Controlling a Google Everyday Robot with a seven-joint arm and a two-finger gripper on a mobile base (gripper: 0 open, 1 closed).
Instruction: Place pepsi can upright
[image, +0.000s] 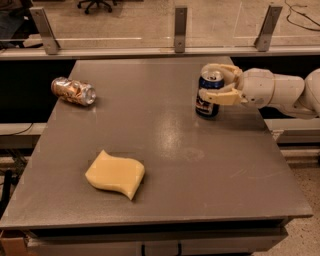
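The pepsi can (206, 106) is dark blue with a silver top and stands upright near the table's right side, its base at or just above the table top. My gripper (205, 82) reaches in from the right and is opening around the can's upper half, one finger (218, 97) across its front and the other behind its rim. The white arm (280, 92) stretches off to the right edge.
An orange-brown dented can (73, 91) lies on its side at the far left of the grey table (165, 150). A yellow sponge (115, 174) lies at the front left. A rail with metal posts (180, 22) runs behind the table's far edge.
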